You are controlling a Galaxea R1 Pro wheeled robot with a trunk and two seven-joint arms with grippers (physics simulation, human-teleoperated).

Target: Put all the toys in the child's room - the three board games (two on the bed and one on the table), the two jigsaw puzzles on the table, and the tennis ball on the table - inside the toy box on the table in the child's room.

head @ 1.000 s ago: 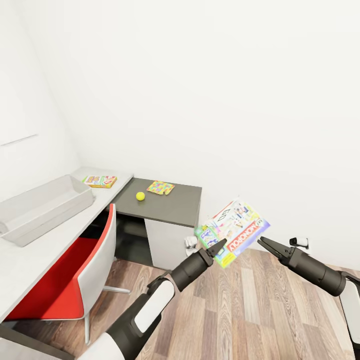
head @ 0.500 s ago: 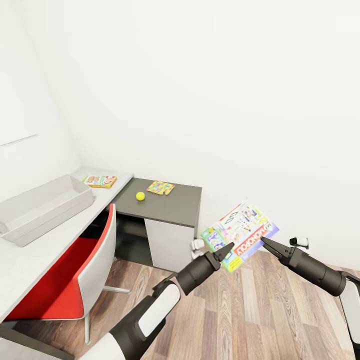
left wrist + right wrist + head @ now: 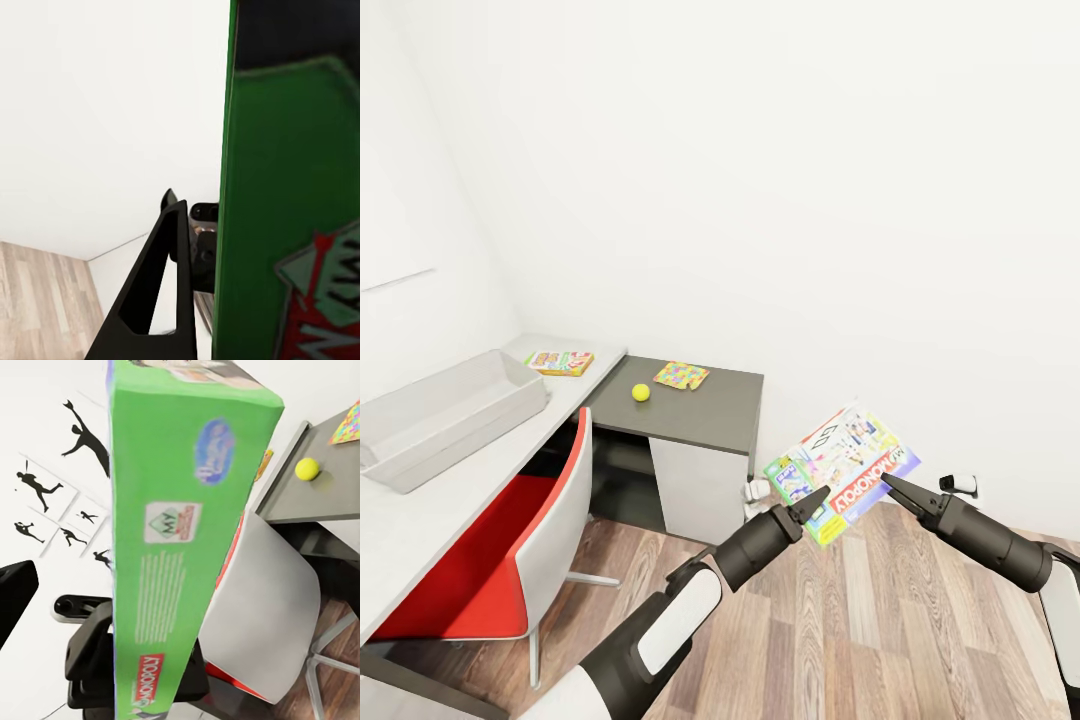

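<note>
Green-edged board game (image 3: 842, 470) clamped between both end effectors, left (image 3: 810, 503) and right (image 3: 894, 488), now slightly farther right.

White walls (image 3: 760, 150) all round, warm wood-plank floor (image 3: 880, 620) below; a red-and-white swivel chair (image 3: 510, 560) is tucked against the L-shaped worktop (image 3: 705, 415), baseball-player silhouette pictures (image 3: 52, 502) hang on one wall.

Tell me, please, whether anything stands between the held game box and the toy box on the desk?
Yes: the red chair stands at the desk on the line from the game box, held between both tools, to the toy box. Above the chair's back nothing visible blocks it.
</note>
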